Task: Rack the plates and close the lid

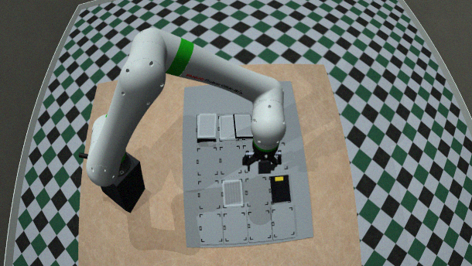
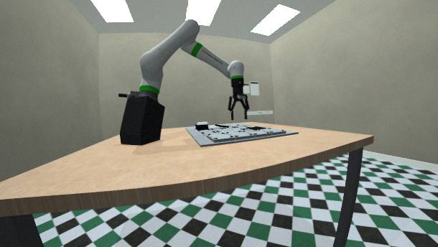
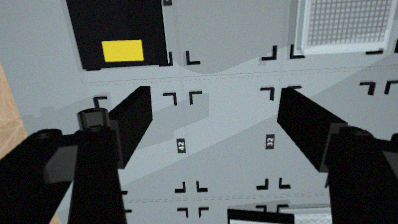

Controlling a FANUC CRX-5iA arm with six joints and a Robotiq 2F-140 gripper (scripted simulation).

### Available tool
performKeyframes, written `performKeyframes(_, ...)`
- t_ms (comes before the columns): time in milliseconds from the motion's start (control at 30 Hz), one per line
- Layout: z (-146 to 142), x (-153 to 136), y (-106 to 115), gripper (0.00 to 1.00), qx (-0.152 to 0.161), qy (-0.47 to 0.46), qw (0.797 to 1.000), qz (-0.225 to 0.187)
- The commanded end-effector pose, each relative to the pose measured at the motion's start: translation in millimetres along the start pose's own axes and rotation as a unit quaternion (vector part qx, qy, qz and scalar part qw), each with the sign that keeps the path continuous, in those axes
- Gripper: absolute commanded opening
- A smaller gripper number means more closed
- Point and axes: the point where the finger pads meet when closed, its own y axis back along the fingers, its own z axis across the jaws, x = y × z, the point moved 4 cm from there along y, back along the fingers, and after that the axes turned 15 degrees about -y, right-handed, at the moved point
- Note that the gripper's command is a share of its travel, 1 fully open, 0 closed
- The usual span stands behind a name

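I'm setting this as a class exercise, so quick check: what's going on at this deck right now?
One robot arm is sorting plates on a lab deck. Its gripper hovers open above the bays marked 42 and 32, holding nothing. In the top view, a black plate with a yellow label lies in the next bay, a fine-grid plate sits two bays from it, and three pale plates line one end row.
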Motion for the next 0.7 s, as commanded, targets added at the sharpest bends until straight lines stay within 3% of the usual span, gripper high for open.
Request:
performKeyframes(0, 11, -6, 1, 0.70, 0.001, 0.000, 1.000, 0.000)
performKeyframes(667, 75, -39, 1, 0.70, 0.001, 0.000, 1.000, 0.000)
